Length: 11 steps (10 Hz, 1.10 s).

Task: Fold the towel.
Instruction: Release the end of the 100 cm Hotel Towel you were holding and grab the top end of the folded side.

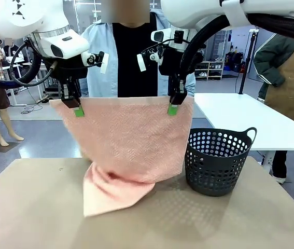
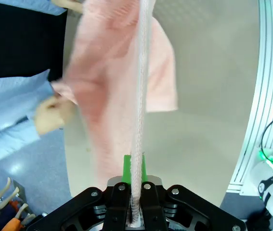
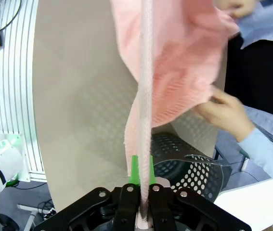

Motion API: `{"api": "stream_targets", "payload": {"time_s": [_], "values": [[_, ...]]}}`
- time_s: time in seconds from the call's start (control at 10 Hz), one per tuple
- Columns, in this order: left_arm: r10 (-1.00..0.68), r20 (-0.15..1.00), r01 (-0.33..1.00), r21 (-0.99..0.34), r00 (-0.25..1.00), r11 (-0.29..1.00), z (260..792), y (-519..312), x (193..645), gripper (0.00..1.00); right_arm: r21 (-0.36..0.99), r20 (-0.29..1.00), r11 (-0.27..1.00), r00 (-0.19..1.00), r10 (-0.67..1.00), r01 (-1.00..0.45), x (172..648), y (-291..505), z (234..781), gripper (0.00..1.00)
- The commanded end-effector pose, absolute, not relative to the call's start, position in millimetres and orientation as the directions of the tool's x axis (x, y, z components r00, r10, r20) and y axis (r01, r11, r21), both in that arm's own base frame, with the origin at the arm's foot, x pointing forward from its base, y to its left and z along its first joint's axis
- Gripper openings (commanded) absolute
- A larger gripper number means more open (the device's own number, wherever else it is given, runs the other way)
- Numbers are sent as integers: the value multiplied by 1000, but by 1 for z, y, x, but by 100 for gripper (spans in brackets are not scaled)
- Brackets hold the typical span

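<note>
left gripper (image 1: 78, 109) is pressed together on the upper left corner of the towel (image 1: 131, 137), with the cloth edge pinched between its green pads. the towel hangs spread between both grippers, its lower end bunched on the surface (image 1: 27, 207) just beside the dark basket (image 1: 217, 161). right gripper (image 1: 172, 107) is likewise clamped on the upper right corner, and a person's hand (image 3: 225, 113) touches the cloth's far side.

A tan table (image 1: 27, 207) spans the near part of the scene. A dark basket (image 1: 217, 162) with holes in its wall stands on the table's right side. Just left of the basket, the lower end of the pink towel (image 1: 131, 140) lies bunched on the tabletop.
</note>
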<state>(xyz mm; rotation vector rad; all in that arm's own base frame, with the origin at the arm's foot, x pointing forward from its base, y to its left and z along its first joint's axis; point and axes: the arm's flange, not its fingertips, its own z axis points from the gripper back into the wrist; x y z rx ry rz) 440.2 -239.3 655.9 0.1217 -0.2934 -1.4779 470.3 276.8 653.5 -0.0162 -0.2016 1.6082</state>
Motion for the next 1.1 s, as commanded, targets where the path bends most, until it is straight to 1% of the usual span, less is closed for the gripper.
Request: {"api": "stream_targets", "payload": {"time_s": [0.0, 1.0], "values": [[-990, 121, 961, 260, 66, 96, 656, -239, 441, 0, -144, 115, -33, -49, 992, -989, 470, 277, 655, 0], [-990, 121, 961, 260, 66, 96, 656, -239, 441, 0, -144, 115, -33, -49, 992, -989, 470, 277, 655, 0]]}}
